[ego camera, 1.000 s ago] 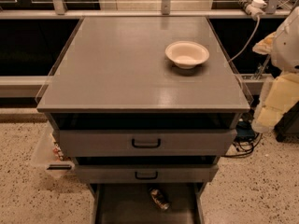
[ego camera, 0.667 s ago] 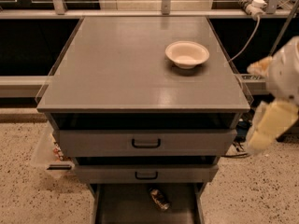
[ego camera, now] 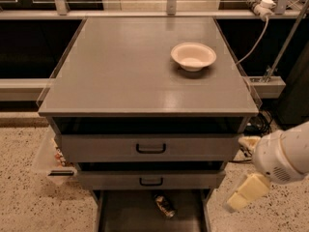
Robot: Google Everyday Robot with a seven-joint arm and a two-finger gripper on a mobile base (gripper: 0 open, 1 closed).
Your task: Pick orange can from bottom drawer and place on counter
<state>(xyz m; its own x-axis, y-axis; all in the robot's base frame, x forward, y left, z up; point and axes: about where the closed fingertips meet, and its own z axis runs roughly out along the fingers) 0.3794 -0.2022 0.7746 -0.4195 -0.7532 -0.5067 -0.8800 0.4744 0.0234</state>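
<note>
In the bottom drawer, which stands open, the orange can lies on its side near the rear of the dark floor. On the counter sits a white bowl. The gripper hangs outside the drawer's right wall, clear of the can and about level with it. It is open.

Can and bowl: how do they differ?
The can lies on its side in the open bottom drawer; the bowl sits upright on the counter. The can is dark and shiny, the bowl pale and wider. Neither is held: the gripper hangs right of the drawers.
</note>
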